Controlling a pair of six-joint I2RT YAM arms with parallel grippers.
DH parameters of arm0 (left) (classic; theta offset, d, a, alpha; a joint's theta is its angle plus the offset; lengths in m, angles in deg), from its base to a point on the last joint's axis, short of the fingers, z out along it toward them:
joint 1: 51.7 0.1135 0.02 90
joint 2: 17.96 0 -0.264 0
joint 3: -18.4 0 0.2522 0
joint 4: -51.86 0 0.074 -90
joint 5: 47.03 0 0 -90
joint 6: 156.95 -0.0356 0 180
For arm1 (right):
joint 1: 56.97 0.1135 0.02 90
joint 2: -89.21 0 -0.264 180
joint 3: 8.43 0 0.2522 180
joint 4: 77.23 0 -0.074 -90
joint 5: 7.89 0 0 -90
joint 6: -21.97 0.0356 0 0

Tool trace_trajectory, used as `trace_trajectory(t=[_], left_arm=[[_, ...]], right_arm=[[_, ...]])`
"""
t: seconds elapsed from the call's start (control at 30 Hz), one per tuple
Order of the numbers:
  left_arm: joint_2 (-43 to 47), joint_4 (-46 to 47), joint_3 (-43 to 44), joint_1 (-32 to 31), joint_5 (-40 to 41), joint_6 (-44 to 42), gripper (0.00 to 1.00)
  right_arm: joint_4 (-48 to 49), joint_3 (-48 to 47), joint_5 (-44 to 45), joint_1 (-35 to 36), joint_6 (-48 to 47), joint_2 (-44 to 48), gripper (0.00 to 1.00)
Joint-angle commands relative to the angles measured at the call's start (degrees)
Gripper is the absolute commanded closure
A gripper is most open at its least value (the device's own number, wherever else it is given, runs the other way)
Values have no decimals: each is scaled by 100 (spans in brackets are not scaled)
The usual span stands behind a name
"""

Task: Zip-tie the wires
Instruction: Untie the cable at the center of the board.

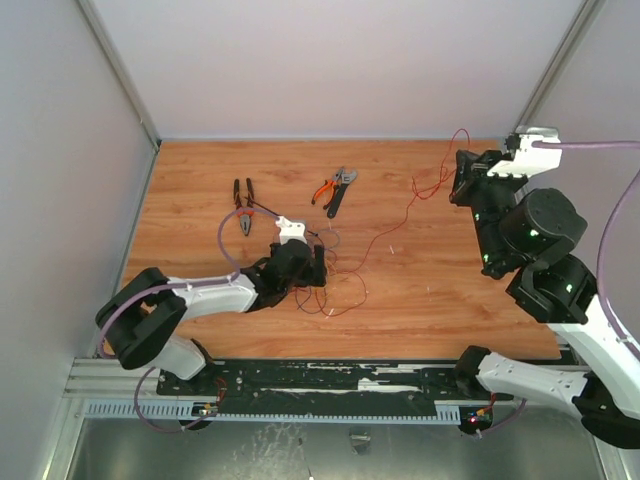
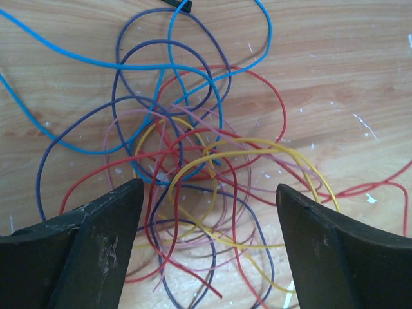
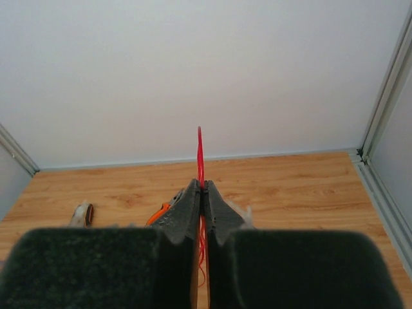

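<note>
The wires (image 2: 193, 161) are a loose tangle of thin red, yellow, blue, purple and pink loops on the wooden table. In the top view the wires (image 1: 335, 290) lie just right of my left gripper (image 1: 318, 268). My left gripper (image 2: 209, 187) hangs low over the loops, open, with several strands between its fingers (image 2: 103, 244) and nothing gripped. My right gripper (image 1: 458, 188) is raised at the far right, shut on one red wire (image 3: 199, 151) that trails back towards the tangle. The right gripper (image 3: 201, 183) has its jaws pressed together. The zip tie (image 1: 336, 203) lies beside the dark-handled pliers.
Orange-handled pliers (image 1: 324, 189) lie at the back middle of the table. Dark-handled pliers (image 1: 243, 208) lie to the back left. White walls (image 1: 60, 150) close in the table (image 1: 450, 290) on three sides. A metal rail (image 1: 330, 385) runs along the near edge.
</note>
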Motion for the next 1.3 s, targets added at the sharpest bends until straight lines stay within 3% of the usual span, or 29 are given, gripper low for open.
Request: trace_trajectory(t=[0.0, 0.13, 0.53, 0.73, 0.93, 1.13, 1.27], left_arm=[[-400, -49, 315, -164, 785, -179, 15], [-517, 114, 262, -160, 904, -172, 20], [-637, -117, -31, 149, 1299, 87, 20], [-26, -120, -712, 964, 981, 413, 24], [1341, -124, -1446, 2037, 658, 357, 27], [2170, -395, -1645, 2854, 339, 215, 28], [2348, -407, -1726, 3147, 265, 317, 28]], right_arm=[[-78, 124, -150, -26, 179, 23, 100], [-194, 157, -66, -32, 239, -96, 100], [-80, 435, -377, -501, 313, -200, 100], [-139, 709, -1501, -1916, 486, -514, 100], [-141, 848, -2663, -4171, 601, -807, 100], [-249, 836, -2532, -5560, 460, -1242, 100], [-309, 848, -1887, -6178, 363, -1472, 100]])
